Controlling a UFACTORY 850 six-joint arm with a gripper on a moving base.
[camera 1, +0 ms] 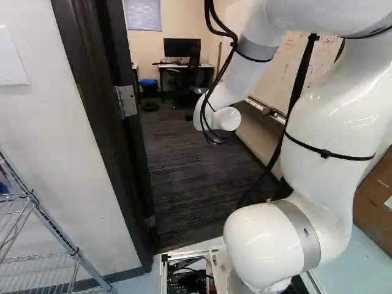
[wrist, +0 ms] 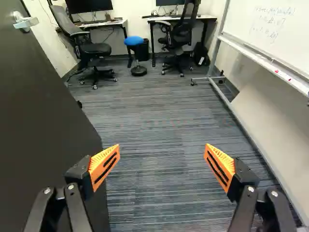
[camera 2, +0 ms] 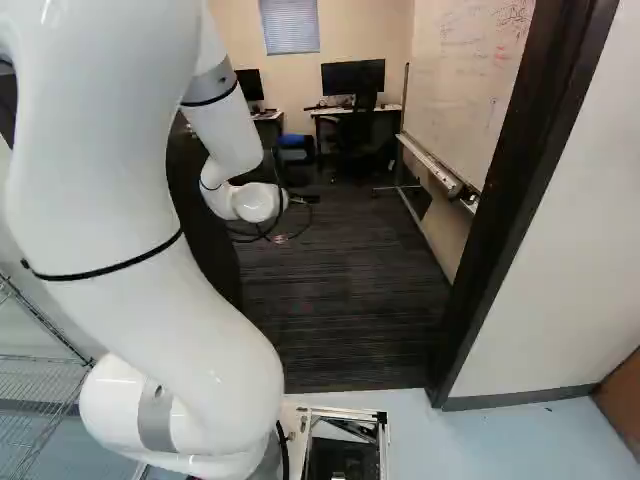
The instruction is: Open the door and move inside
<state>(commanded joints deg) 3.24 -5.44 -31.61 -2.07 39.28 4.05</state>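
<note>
Reaching through a doorway, a white arm [camera 1: 334, 135] spreads its empty gripper [wrist: 162, 148] | Dark door [wrist: 43, 130] stands open, unheld, at its left | Swing-back could strike the arm; skewed driving could scrape the frame [camera 2: 515, 200]

The tall, flat, near-black door [wrist: 43, 121] has a curved silver metal handle [wrist: 25, 21]; the flat textile carpet [wrist: 154, 111] is dark grey with fine lighter and darker stripes; the round stool seat [wrist: 133, 40] is bright blue; the rounded, glossy white arm [camera 1: 331, 128] has grey bands and black straps; the two-fingered gripper [wrist: 162, 153] is black, its wedge-shaped, ribbed pads [wrist: 104, 166] orange with black slots.
</note>
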